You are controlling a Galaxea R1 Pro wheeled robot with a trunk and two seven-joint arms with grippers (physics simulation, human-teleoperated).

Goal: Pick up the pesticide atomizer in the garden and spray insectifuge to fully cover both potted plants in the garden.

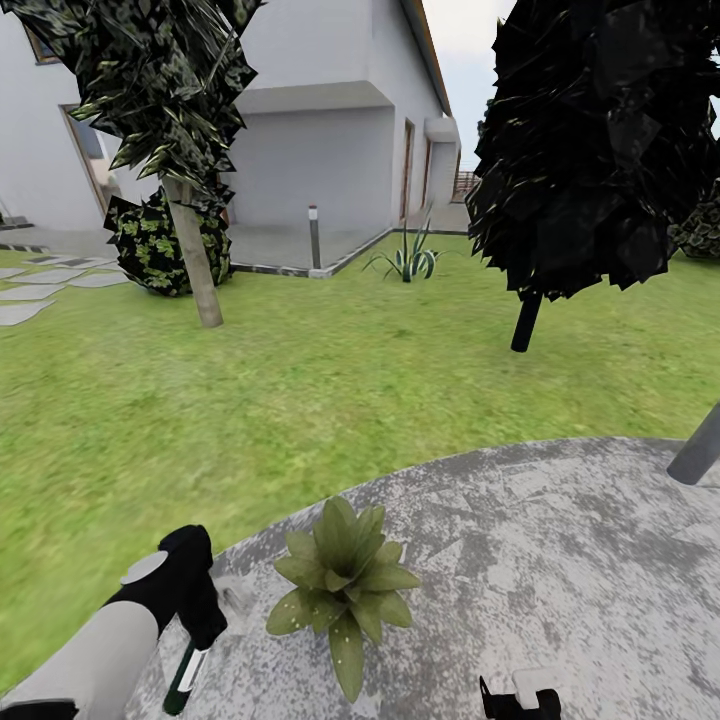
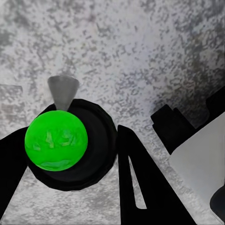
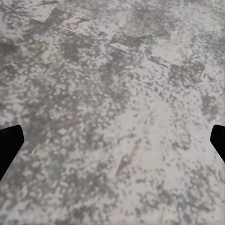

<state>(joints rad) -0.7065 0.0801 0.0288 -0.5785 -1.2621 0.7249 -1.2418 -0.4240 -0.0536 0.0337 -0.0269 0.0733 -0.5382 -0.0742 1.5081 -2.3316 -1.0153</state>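
Dark-green spray bottle (image 1: 185, 680) sits clamped in your left gripper (image 1: 190, 640) beside the light-green speckled rosette plant (image 1: 345, 590); your right gripper (image 3: 112, 140) jaws stand wide over mottled-grey stone patio (image 1: 560, 560).

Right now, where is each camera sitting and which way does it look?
Head: up high, looking forward and down over lawn, potted plant and stone patio; left gripper shows.
Left wrist: near that gripper, looking down its fingers at the pesticide atomizer.
Right wrist: near the right gripper, facing bare patio.
All share the patio.
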